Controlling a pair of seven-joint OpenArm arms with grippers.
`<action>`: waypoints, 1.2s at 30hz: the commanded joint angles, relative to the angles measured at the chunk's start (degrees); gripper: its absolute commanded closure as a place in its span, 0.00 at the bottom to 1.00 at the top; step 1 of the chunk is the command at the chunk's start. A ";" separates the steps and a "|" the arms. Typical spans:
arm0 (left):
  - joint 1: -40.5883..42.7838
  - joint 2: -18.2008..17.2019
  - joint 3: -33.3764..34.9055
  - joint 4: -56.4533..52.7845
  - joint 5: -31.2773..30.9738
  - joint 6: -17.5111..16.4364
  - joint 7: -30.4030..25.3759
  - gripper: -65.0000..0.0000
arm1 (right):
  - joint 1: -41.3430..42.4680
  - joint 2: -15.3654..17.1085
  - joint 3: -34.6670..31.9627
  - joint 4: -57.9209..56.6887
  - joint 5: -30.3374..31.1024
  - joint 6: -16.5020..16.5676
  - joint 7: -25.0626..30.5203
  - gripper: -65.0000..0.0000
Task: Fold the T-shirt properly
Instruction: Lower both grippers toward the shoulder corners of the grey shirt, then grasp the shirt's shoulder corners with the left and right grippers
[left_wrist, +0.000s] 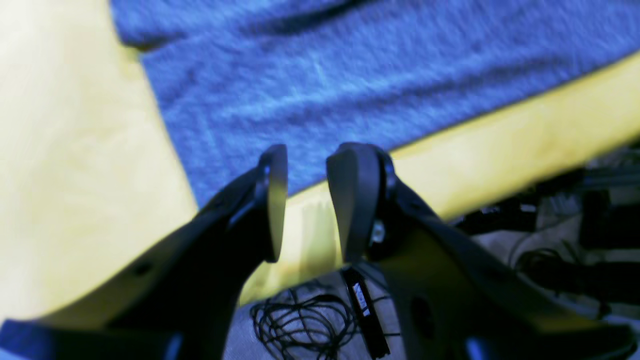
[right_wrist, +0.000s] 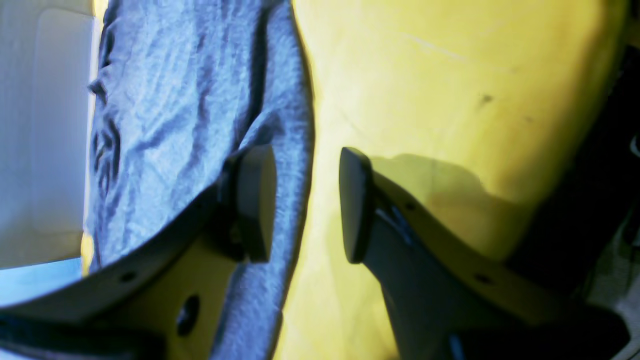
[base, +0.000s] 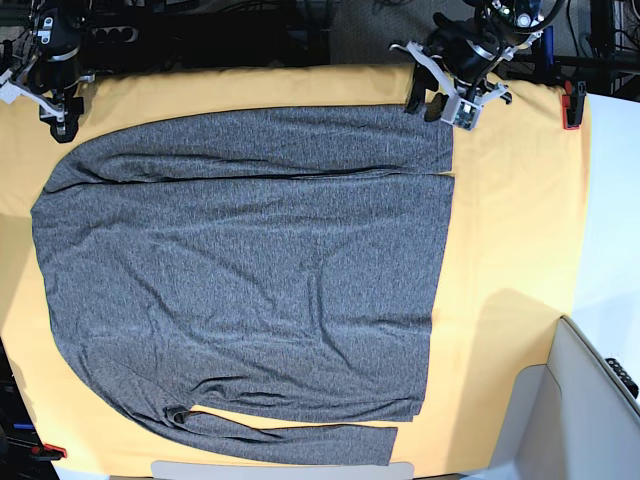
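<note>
The T-shirt (base: 240, 280), heathered charcoal grey with long sleeves, lies spread flat on the yellow cloth (base: 510, 240). One sleeve runs along the far edge and the other (base: 290, 440) along the near edge. My left gripper (base: 441, 104) hovers at the far right, over the end of the far sleeve. In the left wrist view it (left_wrist: 306, 200) is open and empty, with the shirt's corner (left_wrist: 320, 85) just beyond the fingertips. My right gripper (base: 55, 108) sits at the far left by the shoulder. In the right wrist view it (right_wrist: 307, 200) is open, straddling the shirt's edge (right_wrist: 200, 100) from above.
Red clamps (base: 571, 105) (base: 50, 452) pin the yellow cloth to the table. A white panel (base: 585, 400) stands at the near right corner. Black cables (left_wrist: 300, 320) lie on the floor past the table's edge. A pale surface (right_wrist: 40, 135) borders the cloth beside the shirt.
</note>
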 joint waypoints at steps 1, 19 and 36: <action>0.55 -0.41 -0.12 0.95 -0.24 -0.19 -0.54 0.72 | 0.59 0.57 -0.34 0.43 0.82 1.41 0.74 0.66; 0.55 -0.41 -0.12 0.51 -0.24 -0.19 -0.54 0.72 | 6.92 -1.45 -5.44 -9.41 0.82 3.08 0.65 0.66; -0.42 -0.41 -0.65 0.78 -0.95 -0.19 2.53 0.72 | 8.15 -1.36 -10.27 -9.50 -0.62 2.81 0.65 0.73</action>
